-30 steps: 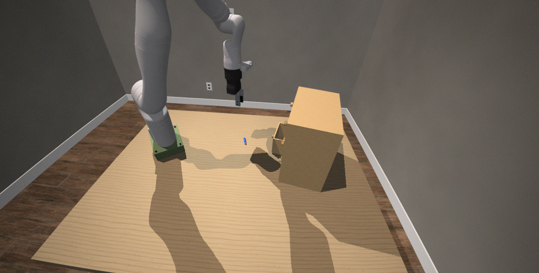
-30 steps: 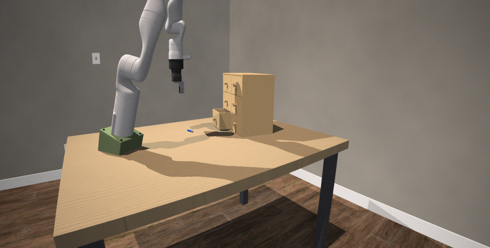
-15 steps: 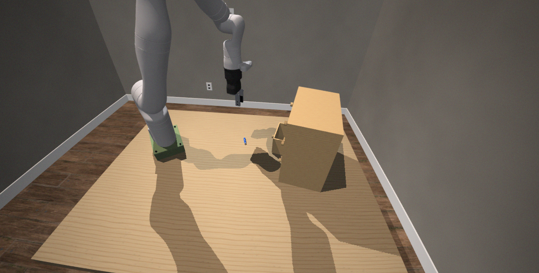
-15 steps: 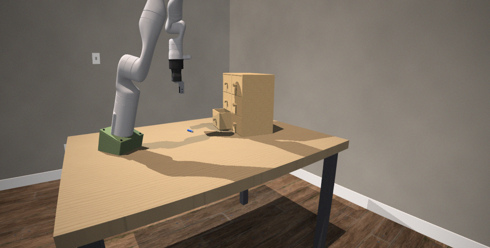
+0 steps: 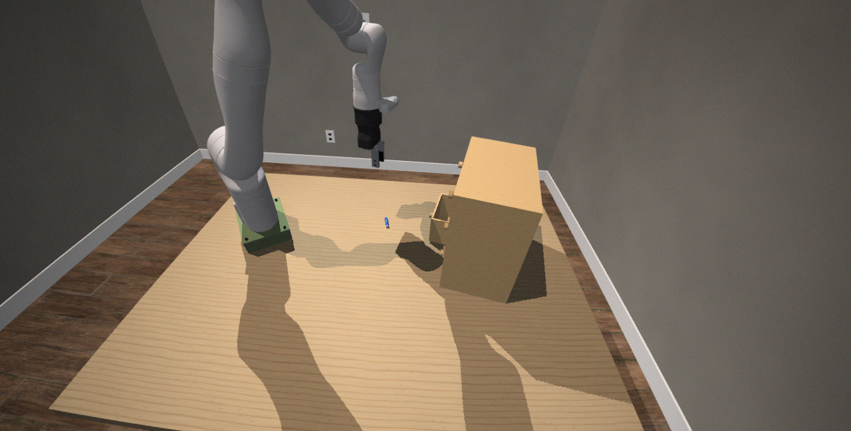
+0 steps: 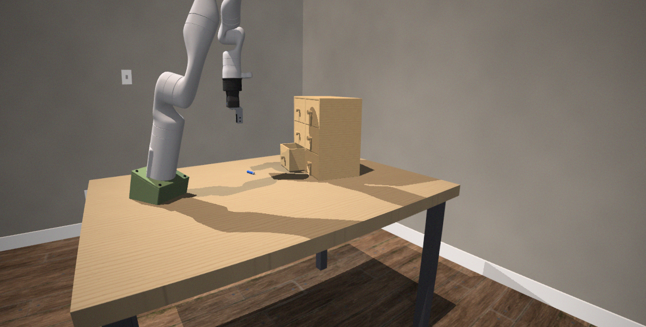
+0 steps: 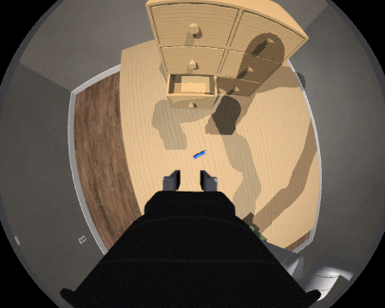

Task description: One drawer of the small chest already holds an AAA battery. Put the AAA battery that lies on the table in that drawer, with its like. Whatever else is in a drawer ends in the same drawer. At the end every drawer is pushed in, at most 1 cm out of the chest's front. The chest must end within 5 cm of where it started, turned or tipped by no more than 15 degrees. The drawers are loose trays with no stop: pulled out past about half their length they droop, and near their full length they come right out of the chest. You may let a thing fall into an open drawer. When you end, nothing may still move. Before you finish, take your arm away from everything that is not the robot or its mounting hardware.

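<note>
A blue AAA battery (image 5: 386, 222) (image 6: 250, 172) (image 7: 199, 154) lies on the table in front of the chest. The wooden chest (image 5: 490, 247) (image 6: 339, 137) (image 7: 192, 13) stands upright with six drawers in two columns. Its bottom-left drawer (image 6: 292, 158) (image 7: 192, 102) (image 5: 439, 221) is pulled partly out; the part of its floor that shows in the wrist view bears no battery, and its back part is hidden inside the chest. The other five drawers look pushed in. My gripper (image 5: 377, 165) (image 6: 239, 121) (image 7: 190, 176) is open and empty, high above the table, pointing down.
The arm stands on a green base (image 5: 266, 237) (image 6: 159, 189) at the other side of the table (image 5: 357, 333) (image 6: 203, 257), across from the chest's front. The chest's knobs stick out toward the arm. Shadows of the arm fall across the table and the chest's front.
</note>
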